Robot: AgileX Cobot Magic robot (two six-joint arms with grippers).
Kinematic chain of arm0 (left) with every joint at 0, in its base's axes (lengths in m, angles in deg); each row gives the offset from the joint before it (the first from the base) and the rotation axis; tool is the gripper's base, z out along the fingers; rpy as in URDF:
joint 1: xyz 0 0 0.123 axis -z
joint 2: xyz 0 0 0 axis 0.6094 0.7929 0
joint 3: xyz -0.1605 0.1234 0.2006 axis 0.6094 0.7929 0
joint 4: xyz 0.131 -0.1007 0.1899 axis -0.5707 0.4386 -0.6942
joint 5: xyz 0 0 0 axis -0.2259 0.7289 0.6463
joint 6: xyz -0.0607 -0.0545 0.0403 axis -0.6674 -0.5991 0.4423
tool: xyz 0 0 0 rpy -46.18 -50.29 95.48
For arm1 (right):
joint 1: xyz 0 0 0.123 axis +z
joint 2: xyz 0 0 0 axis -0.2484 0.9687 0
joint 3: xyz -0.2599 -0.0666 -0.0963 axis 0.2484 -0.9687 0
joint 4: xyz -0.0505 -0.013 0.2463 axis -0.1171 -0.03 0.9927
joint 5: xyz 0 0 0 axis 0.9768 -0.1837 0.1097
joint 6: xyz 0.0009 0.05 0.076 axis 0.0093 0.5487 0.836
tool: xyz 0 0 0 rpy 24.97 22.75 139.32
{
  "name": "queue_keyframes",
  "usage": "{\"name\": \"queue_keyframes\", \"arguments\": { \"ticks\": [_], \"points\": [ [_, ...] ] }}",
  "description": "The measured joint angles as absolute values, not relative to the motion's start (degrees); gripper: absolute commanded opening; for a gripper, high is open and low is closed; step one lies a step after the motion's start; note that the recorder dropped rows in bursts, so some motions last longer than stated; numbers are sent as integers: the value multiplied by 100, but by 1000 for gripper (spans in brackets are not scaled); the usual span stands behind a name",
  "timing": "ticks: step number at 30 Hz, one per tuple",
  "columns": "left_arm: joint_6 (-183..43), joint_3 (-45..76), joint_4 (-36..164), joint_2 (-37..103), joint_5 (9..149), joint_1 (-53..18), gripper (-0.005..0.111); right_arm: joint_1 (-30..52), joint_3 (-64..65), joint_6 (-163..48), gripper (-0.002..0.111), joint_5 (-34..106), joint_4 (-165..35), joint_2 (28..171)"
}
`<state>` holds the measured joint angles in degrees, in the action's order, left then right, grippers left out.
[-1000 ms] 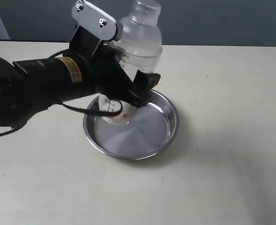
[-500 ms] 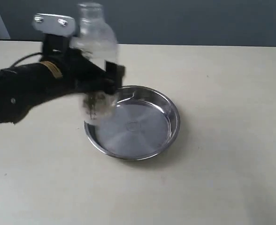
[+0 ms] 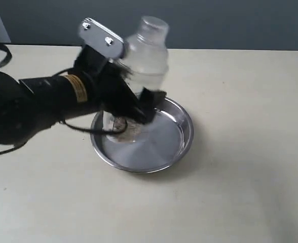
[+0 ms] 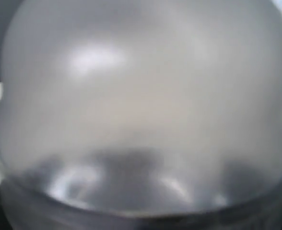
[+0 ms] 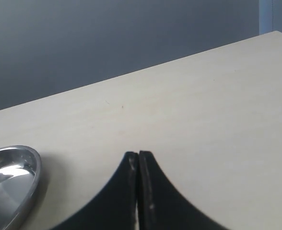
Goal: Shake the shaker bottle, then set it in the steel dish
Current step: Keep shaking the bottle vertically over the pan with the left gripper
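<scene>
The left arm (image 3: 32,104) stretched in from the left, its black forearm lying low and nearly level, with the wrist angled downward. The left claw (image 3: 135,109) was clamped around the lower body of the shaker bottle (image 3: 148,58), holding it tilted. The right claw (image 5: 138,165) had its two fingers pressed flat together.
</scene>
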<state>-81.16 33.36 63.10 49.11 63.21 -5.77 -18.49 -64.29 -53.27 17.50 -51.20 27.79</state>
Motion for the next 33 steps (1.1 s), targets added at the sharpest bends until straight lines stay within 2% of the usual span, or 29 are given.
{"name": "queue_keyframes", "arguments": {
  "ticks": [2,7,13,16,19,21,22,24,27,28,30,33],
  "points": [
    [-8242,3336,7242,4993,6186,-882,0,-1849,-6429,-5327,-1,1750,-5120,2779],
    [-8432,3438,5806,5065,6495,-261,0,-1849,-6429,-5327,-1,1750,-5120,2779],
    [-8411,2898,5873,4590,6106,-466,0,-1849,-6429,-5327,-1,1750,-5120,2779],
    [-8453,3059,6183,4666,5351,-488,0,-1849,-6429,-5327,-1,1750,-5120,2779],
    [-8755,3213,5748,5125,6041,-390,0,-1849,-6429,-5327,-1,1750,-5120,2779],
    [-8752,2533,5178,4592,6263,-279,0,-1849,-6429,-5327,-1,1750,-5120,2779],
    [-8752,2380,5367,4503,5887,-344,0,-1849,-6429,-5327,-1,1750,-5120,2779],
    [-8853,2786,5977,5204,5721,-455,0,-1849,-6429,-5327,-1,1750,-5120,2779],
    [-8912,2966,5463,5428,6688,-300,0,-1849,-6429,-5327,-1,1750,-5120,2779],
    [-8883,2645,5300,4853,6381,-239,0,-1849,-6429,-5327,-1,1750,-5120,2779],
    [-8859,2642,5492,4766,5496,-359,0,-1849,-6429,-5327,-1,1750,-5120,2779],
    [-9271,2959,5477,5393,6114,-464,0,-1849,-6429,-5327,-1,1750,-5120,2779]
  ]
}}
